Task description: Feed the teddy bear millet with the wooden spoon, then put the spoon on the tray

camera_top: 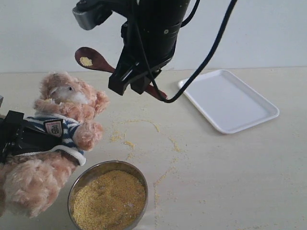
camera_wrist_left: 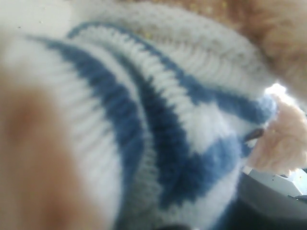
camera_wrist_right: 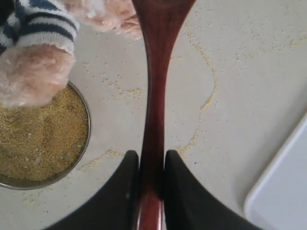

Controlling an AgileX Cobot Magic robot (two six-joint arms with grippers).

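Pale beige tabletop (camera_top: 230,167) under a plain white wall (camera_top: 268,28), and we're mid-feed! Over on the left sits the fluffy tan-pink teddy bear (camera_top: 67,103) with the white muzzle, in its navy-and-white striped shirt, leaning back a touch. The left gripper (camera_top: 36,139) is clamped on its middle: one black finger lies across the front of the shirt, the other is hidden behind the plush. The left wrist view is mostly striped knit (camera_wrist_left: 158,143), right up close and blurry.

Up top, the right gripper (camera_wrist_right: 151,184) has its two black fingers pressed onto the slim handle of the small, glossy, dark reddish-brown wooden spoon (camera_top: 96,60). That spoon hangs in the air, its oval bowl just above the bear's head and clear of the muzzle, its handle end sticking out past the fingers towards the tray. It carries a tiny clump of golden-yellow millet (camera_top: 86,61) (barely a nibble!).

Down front, a round steel bowl (camera_top: 76,184) brims with the same grain, clear of the bear's fur, and loose specks trail across the table beside it. Well off to the right lies the flat white rectangular tray (camera_top: 230,100), flat on the tabletop.
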